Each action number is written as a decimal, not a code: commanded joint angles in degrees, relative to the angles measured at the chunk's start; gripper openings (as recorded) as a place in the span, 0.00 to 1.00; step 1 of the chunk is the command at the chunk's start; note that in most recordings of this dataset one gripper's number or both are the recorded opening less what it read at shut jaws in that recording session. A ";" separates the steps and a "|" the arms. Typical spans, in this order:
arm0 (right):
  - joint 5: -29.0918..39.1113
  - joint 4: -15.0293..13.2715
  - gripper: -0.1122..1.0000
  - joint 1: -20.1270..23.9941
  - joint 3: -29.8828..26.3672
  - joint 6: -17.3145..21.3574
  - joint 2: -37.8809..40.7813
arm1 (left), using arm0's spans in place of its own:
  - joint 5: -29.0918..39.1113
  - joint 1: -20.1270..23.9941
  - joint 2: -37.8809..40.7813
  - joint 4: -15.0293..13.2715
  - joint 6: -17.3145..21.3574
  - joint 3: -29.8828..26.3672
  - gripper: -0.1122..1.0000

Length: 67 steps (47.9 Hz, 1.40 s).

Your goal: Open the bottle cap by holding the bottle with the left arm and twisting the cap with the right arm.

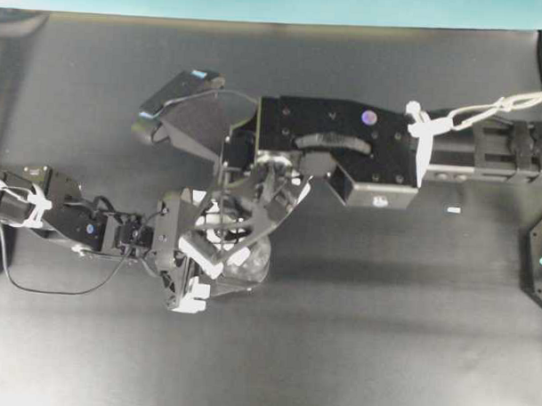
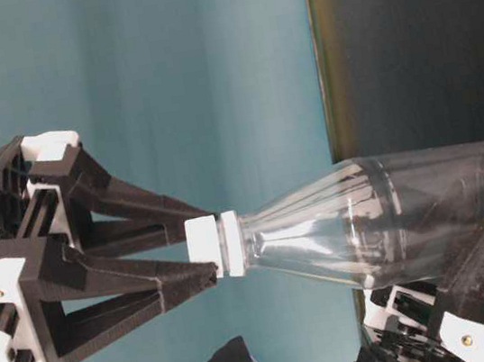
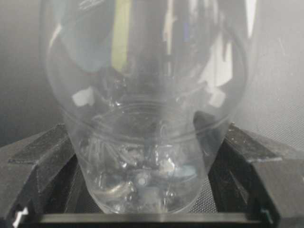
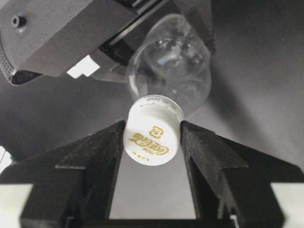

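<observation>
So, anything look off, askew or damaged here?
Nothing stands out. The bottle sits between the left gripper's fingers, intact and empty, and the cap is still on, sitting squarely between the right gripper's fingers. No spill visible.

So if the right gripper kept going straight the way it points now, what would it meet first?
The bottle cap, already between the right gripper's fingers, which look pressed to its sides. Beyond it lies the bottle, held by the left gripper.

bottle cap [image 1: 245,213] from overhead buried under the crossing arms; bottle [image 2: 384,219] base cut off at table level
</observation>
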 commanded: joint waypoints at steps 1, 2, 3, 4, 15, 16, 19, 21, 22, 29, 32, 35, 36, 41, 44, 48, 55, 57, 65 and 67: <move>0.18 0.26 0.45 0.18 -0.26 -1.41 -0.09 | 0.53 -0.62 0.18 0.18 -0.09 0.18 0.84; 0.09 0.26 0.45 0.18 -0.35 -1.93 -0.09 | 0.53 -0.62 0.18 0.18 -0.09 0.18 0.84; 0.18 0.26 0.45 0.18 -0.35 -2.29 -0.09 | 0.53 -0.62 0.18 0.18 -0.09 0.18 0.84; 0.18 0.35 0.45 0.18 -0.35 -2.72 -0.09 | 0.53 -0.70 0.18 0.18 -0.09 0.18 0.84; 1.58 0.44 0.45 -0.18 -0.79 -11.87 0.09 | 0.44 -0.62 0.18 0.18 -0.09 0.18 0.84; 1.67 0.44 0.45 -0.26 -0.79 -13.18 0.18 | 0.53 -0.70 0.18 0.18 -0.09 0.18 0.84; 2.11 0.44 0.45 -0.26 -1.05 -17.58 0.26 | 0.70 -0.70 0.18 0.18 -0.09 0.18 0.84; 2.29 0.35 0.45 -0.35 -1.23 -20.30 0.35 | 0.88 -0.70 0.18 0.18 -0.09 0.18 0.84; 2.29 0.44 0.45 -0.35 -1.32 -21.71 0.44 | 1.05 -0.70 0.18 0.18 -0.09 0.18 0.84; 2.72 0.44 0.45 -0.09 -1.76 -32.52 0.62 | 1.76 -0.70 0.18 0.18 -0.09 0.18 0.84; 2.81 0.44 0.45 -0.09 -1.85 -36.83 0.62 | 1.76 -0.62 0.18 0.18 -0.09 0.18 0.84; 2.81 0.44 0.45 0.00 -1.85 -40.87 0.62 | 1.76 -0.70 0.18 0.18 -0.09 0.09 0.84; 2.81 0.44 0.45 0.00 -1.85 -42.28 0.62 | 1.76 -0.62 0.18 0.18 -0.09 0.09 0.84; 2.72 0.35 0.45 0.09 -1.76 -48.60 0.70 | 1.76 -0.62 0.18 0.18 -0.09 0.00 0.84; 2.46 0.09 0.45 0.35 -1.58 -53.44 0.62 | 1.76 -0.62 0.18 0.18 -0.09 0.00 0.84; 2.20 0.00 0.45 0.88 -1.49 -58.54 0.53 | 1.76 -0.70 0.18 0.18 0.00 0.00 0.84; 1.76 -0.09 0.45 1.32 -1.41 -65.74 0.62 | 1.76 -0.53 0.18 0.18 0.00 -0.09 0.84; 1.58 0.00 0.45 1.32 -1.41 -66.62 0.62 | 1.76 -0.53 0.18 0.18 0.00 -0.09 0.84; 1.58 0.00 0.45 1.41 -1.41 -67.15 0.62 | 1.76 -0.62 0.18 0.18 0.00 -0.09 0.84; 1.58 -0.09 0.45 1.41 -1.41 -67.06 0.53 | 1.85 -0.62 0.18 0.18 0.00 -0.09 0.84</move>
